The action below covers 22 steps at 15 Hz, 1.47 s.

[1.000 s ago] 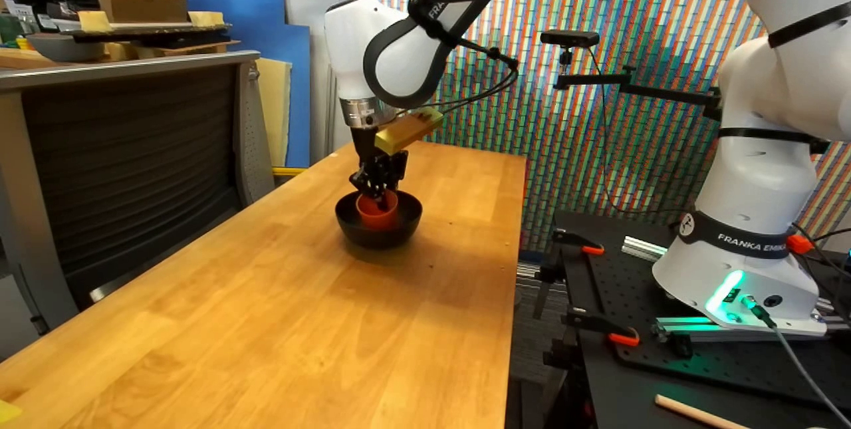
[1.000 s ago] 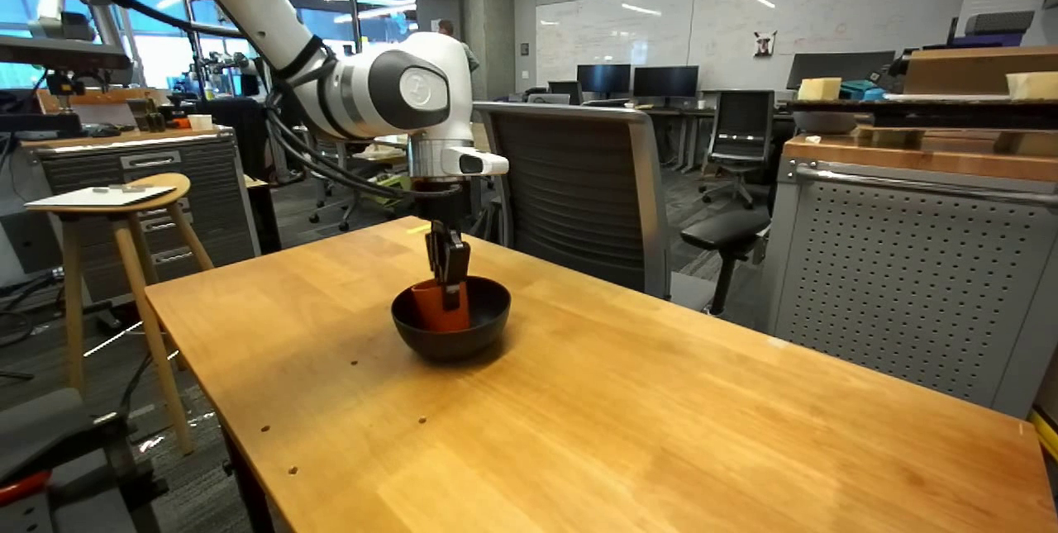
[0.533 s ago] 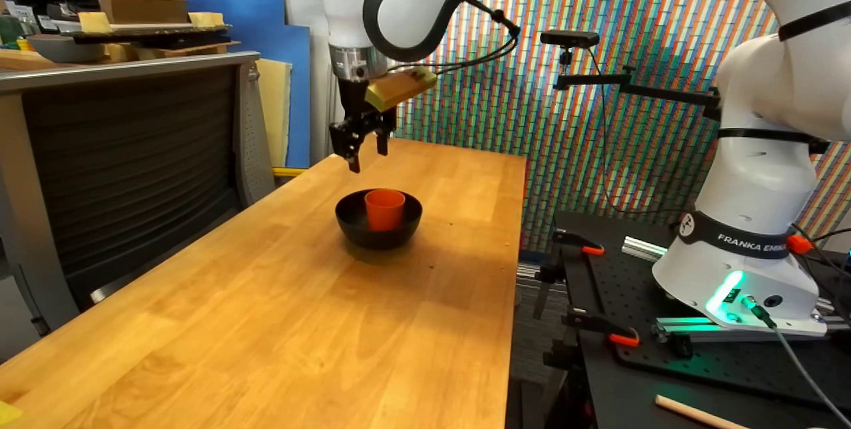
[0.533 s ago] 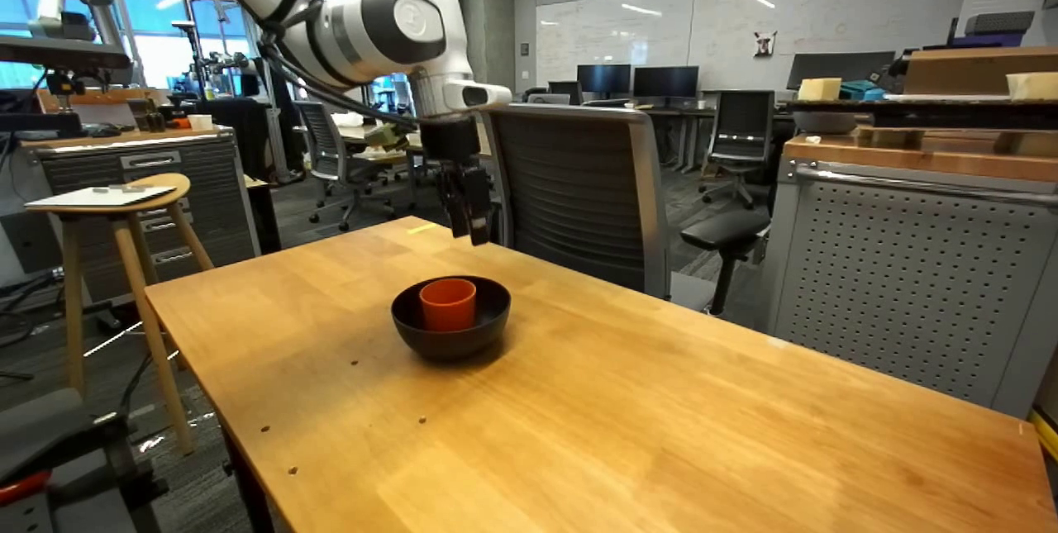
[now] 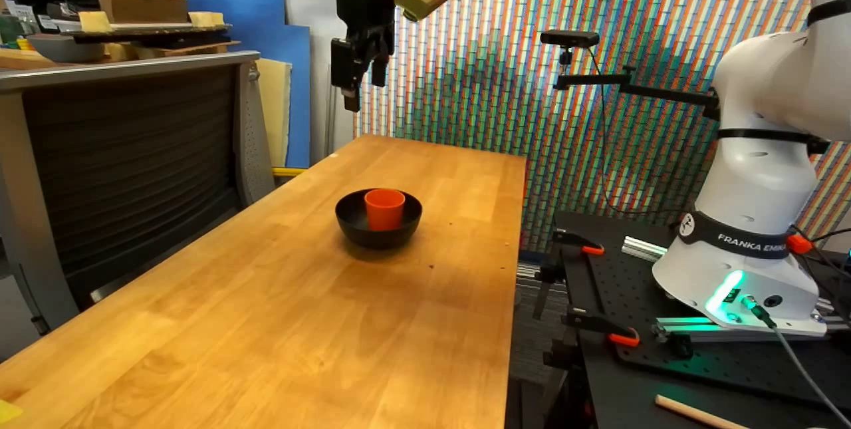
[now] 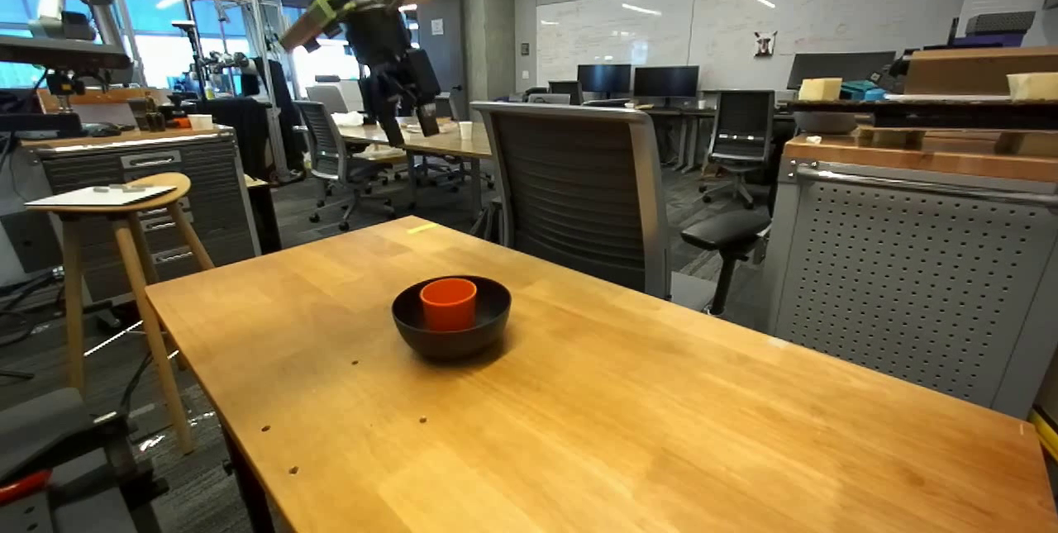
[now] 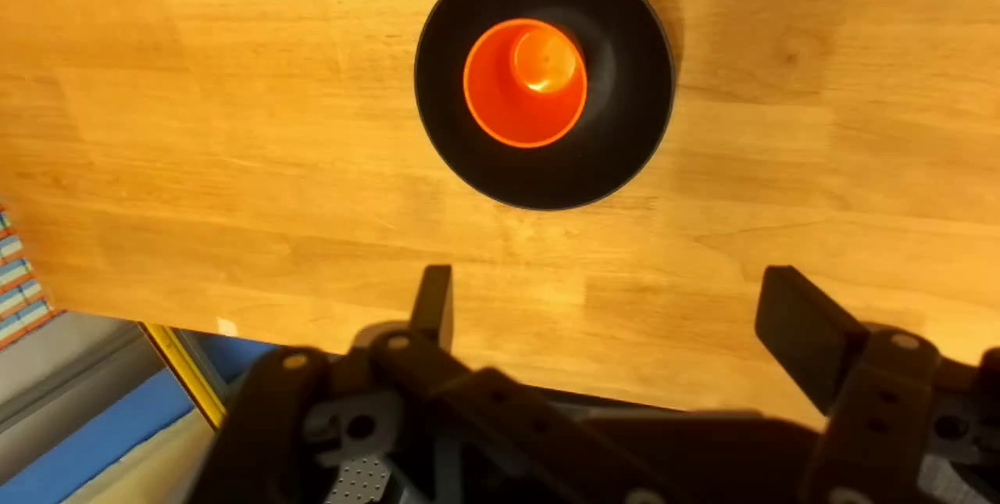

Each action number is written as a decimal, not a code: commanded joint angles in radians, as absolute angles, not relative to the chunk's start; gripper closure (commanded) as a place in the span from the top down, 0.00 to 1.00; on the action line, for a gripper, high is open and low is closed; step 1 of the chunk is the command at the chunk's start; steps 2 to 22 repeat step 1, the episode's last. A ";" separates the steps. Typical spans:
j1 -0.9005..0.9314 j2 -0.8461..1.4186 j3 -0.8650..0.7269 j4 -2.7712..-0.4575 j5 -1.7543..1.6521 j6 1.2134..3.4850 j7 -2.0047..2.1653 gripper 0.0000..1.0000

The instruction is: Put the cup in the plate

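Gripper (image 7: 608, 285) suspended over the work surface, its jaws standing wide apart, with the wooden table (image 5: 299, 309) visible between the tips in the wrist view. In both exterior views it hangs tips downward, well above the table and well apart from the dishes.

Orange-red cup (image 7: 500, 105): upright inside the black bowl (image 7: 617, 144) (the plate of the task, though its sides curve up deeply), mouth facing upward. Seen from above, the cup sits off the bowl's centre, toward the left of the wrist view; the round floor of its interior shows through the mouth, and dark bowl surface surrounds its rim. Whether the cup's side touches the bowl's wall cannot be told. The bowl rests level on the table, a soft shadow at its foot.

Surroundings: in an exterior view, the robot base (image 5: 738, 249), with a lit green strip, stands over a black perforated board (image 5: 631, 292); a small camera (image 5: 570, 38) is mounted on a jointed black bracket before a multicoloured striped panel (image 5: 465, 83). In an exterior view, a high-backed chair (image 6: 579, 194) stands just beyond the table's edge, a wooden stool (image 6: 172, 186) stands at the left, and a strip of yellow tape (image 6: 421, 228) lies near the table's far corner.
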State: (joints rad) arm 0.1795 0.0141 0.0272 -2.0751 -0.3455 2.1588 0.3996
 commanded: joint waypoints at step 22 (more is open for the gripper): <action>0.152 0.001 0.059 -2.083 -0.345 2.153 0.392 1.00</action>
